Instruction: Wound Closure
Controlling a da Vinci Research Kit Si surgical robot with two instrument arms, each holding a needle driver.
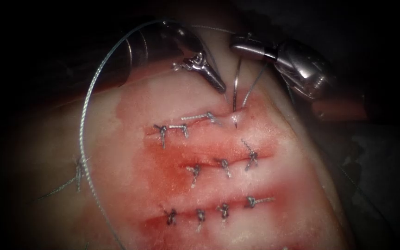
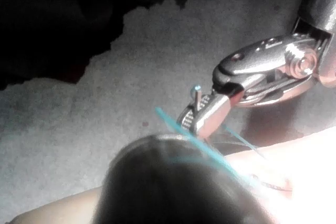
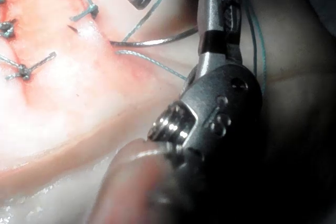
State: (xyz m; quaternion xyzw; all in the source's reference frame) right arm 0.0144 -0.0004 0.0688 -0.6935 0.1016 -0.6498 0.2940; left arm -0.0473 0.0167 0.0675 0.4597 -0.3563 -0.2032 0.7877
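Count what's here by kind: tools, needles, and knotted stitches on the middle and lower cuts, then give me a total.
Tools: 2. The left tool is shut and empty; the right tool grips the needle's tail end.
Needle: 1, in the tissue at the top cut.
Middle cut knots: 3
Lower cut knots: 4
Total: 10

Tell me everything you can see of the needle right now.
The thin curved steel needle stands nearly upright at the right end of the top cut. The right arm's silver needle driver holds it in shut jaws near its tail end. Its body enters the pale pink tissue, and its dark tip pokes out just beyond. The grey-blue thread trails from the tail.
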